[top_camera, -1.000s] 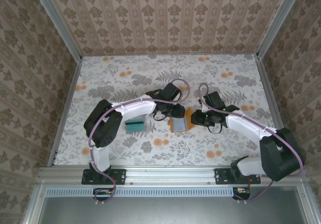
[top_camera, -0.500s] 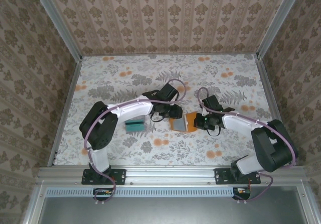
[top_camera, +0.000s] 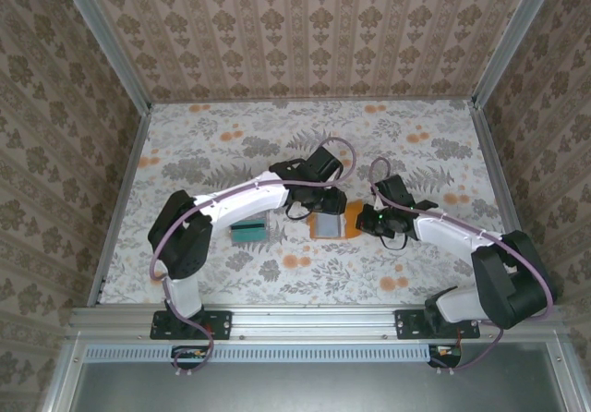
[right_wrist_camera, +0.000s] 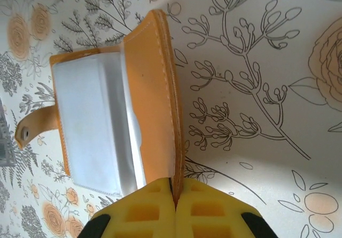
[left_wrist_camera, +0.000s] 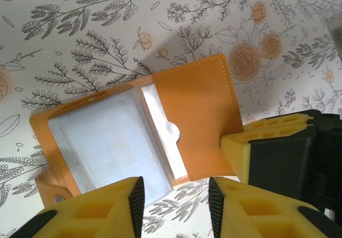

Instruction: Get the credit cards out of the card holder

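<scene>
Left arm (top_camera: pixel 235 195): rises from its base at the near left, bends at the elbow, then reaches out toward the middle of the counter (top_camera: pixel 231 144), wrist tipped down.
Left claw (left_wrist_camera: pixel 173 200): spread, with the yellow fingers apart. It hangs over the far edge of the card holder (left_wrist_camera: pixel 197 110) and holds nothing.
Right arm (top_camera: pixel 452 232): lies low from the near right, its forearm stretched leftward to the holder's right side.
Right claw (right_wrist_camera: pixel 175 195): pressed together on the outer edge of the holder's orange flap, pinching it so the flap stands lifted off the counter.
Card holder: lies open in the middle of the counter, between the two claws. The pale grey-blue sleeves (left_wrist_camera: pixel 107 136) face up on its left half and the orange flap is on its right.
Snap tab (right_wrist_camera: pixel 35 128): sticks out flat from the side of the holder away from the right claw.
Credit cards (top_camera: pixel 247 231): a small teal and dark stack lies on the counter left of the holder, apart from it and beside the left arm.
Sleeve contents: cannot tell whether any card is inside.
</scene>
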Available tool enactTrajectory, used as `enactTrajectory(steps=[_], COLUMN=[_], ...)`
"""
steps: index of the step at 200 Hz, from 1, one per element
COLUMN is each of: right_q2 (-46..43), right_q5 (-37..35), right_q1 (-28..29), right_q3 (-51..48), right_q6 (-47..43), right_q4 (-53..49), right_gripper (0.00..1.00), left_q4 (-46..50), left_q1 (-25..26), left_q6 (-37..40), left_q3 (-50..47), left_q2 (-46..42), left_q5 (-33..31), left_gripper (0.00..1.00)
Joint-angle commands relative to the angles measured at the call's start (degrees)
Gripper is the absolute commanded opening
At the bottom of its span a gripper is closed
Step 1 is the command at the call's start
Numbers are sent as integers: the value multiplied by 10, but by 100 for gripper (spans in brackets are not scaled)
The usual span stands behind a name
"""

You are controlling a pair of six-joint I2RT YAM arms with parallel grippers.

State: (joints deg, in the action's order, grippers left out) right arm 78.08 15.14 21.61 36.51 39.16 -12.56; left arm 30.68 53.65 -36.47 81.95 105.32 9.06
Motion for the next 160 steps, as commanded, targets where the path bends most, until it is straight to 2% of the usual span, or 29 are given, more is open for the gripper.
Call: enactTrajectory(steps=[1,22,57,87,116,160], right_q2=[-3,5,12,59,86,70], right_q5=[-16,-12,1,15,19,9], right_q1=[-1,-1,-2,-9,-11,-11], right_q3=[-6,-9,-30,-30,-11,-1], right_q6=[17,18,28,17,-3,-17], right_q4=[8,15,51,60,46,22], right_gripper=[0,0,0,0,0,0], left_q4=[20,33,-2,-20,-35,-68], left_q1=[2,-5,-20,-31,-38,-42], left_q6=[-3,-27,-53,-64,-64,-75], left_q3=[-3,-31,-84,-105,-116,-125], left_q2=[1,17,30,43,31,-14], left_q5=[14,5,10,4,8,1], left_gripper=[36,32,32,31,31,33])
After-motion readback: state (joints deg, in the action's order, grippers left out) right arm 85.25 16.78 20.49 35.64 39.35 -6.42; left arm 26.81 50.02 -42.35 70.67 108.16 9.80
